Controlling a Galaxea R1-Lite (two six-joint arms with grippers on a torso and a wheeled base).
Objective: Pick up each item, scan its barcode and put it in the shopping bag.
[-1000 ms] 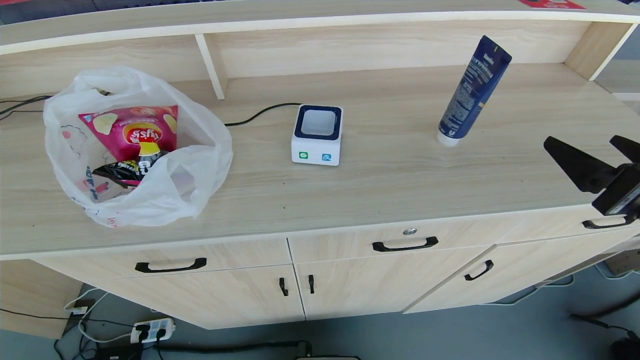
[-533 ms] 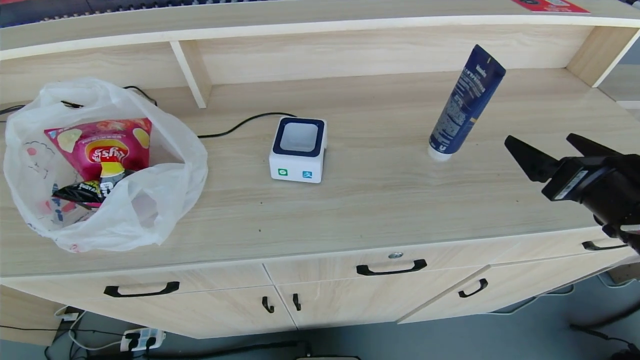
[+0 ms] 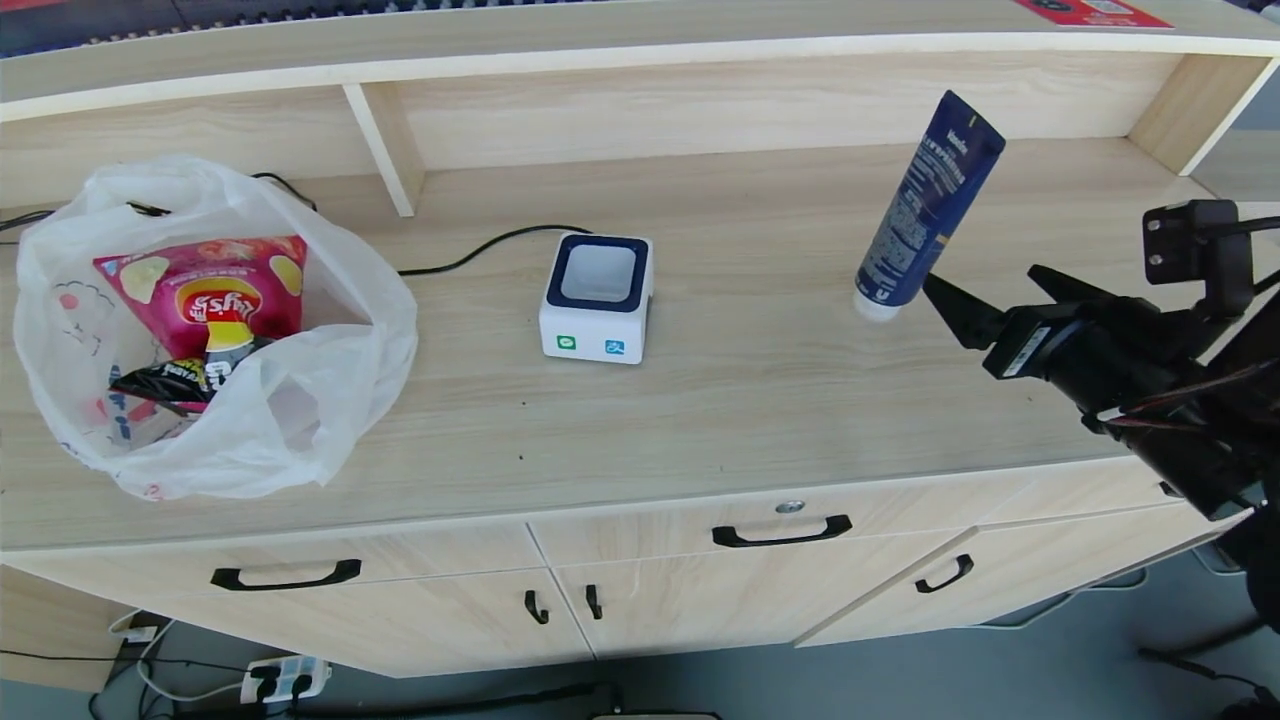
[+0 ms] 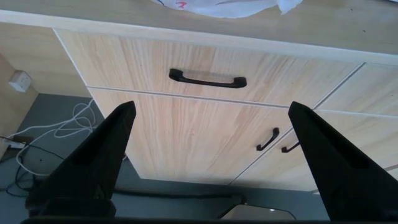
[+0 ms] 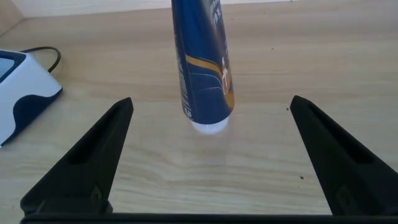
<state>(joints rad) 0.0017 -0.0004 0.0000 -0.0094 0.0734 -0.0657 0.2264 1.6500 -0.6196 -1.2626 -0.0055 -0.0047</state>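
Left gripper [image 4: 211, 107], fingers spread, faces a wooden drawer front [image 4: 186, 59]. On the pale wooden counter [image 3: 760, 400], a white plastic shopping bag [image 3: 330, 400] sits at the left edge. A white-and-navy cube scanner [image 3: 597, 310] is mid-counter. A dark blue upright tube [image 3: 925, 200] stands right-rear, just ahead of the right gripper [image 3: 980, 278], fingers apart.

Counter [image 3: 760, 410]: pale wood, running beneath a raised shelf [image 3: 600, 50].
Drawers [image 3: 650, 535]: sitting closed, black handles [image 3: 781, 535].
Floor [image 3: 900, 670]: grey, power strip [image 3: 285, 678] lying there.

Head camera overlooks counter [image 3: 760, 400]; right wrist closely faces same tube [image 3: 928, 205]
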